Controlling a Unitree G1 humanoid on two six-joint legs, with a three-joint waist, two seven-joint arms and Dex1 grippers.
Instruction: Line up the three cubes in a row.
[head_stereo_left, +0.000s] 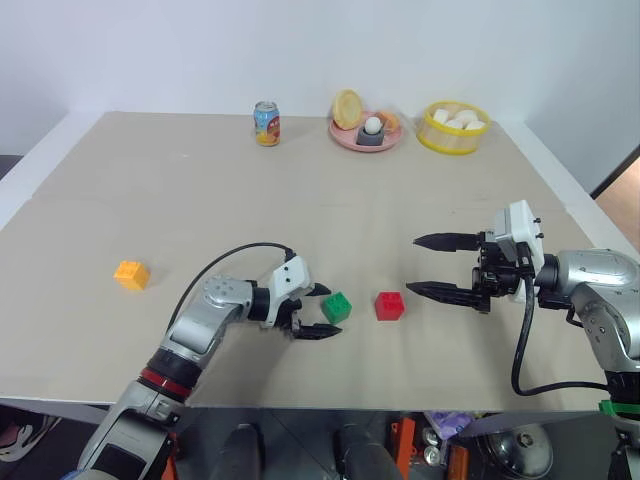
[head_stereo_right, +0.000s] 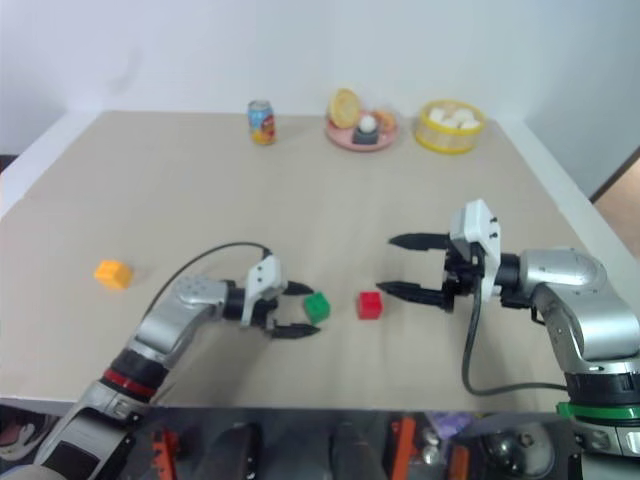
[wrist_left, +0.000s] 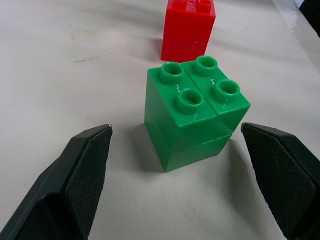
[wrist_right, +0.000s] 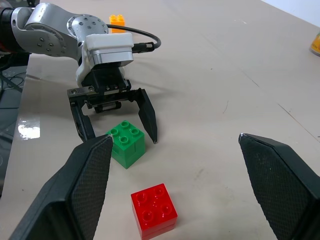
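The green cube (head_stereo_left: 338, 305) stands near the table's front edge, with the red cube (head_stereo_left: 389, 306) just to its right and a small gap between them. My left gripper (head_stereo_left: 331, 310) is open, with one finger on each side of the green cube and neither touching it. The left wrist view has the green cube (wrist_left: 192, 112) between the two fingertips and the red cube (wrist_left: 187, 27) behind it. My right gripper (head_stereo_left: 414, 265) hangs open and empty above the table, right of the red cube. The orange-yellow cube (head_stereo_left: 131, 274) sits alone far to the left.
At the table's far side stand a soda can (head_stereo_left: 266, 123), a pink plate (head_stereo_left: 345, 138) with food on it and a yellow bowl (head_stereo_left: 452, 143) of white balls. The table's front edge (head_stereo_left: 320, 405) runs close below the cubes.
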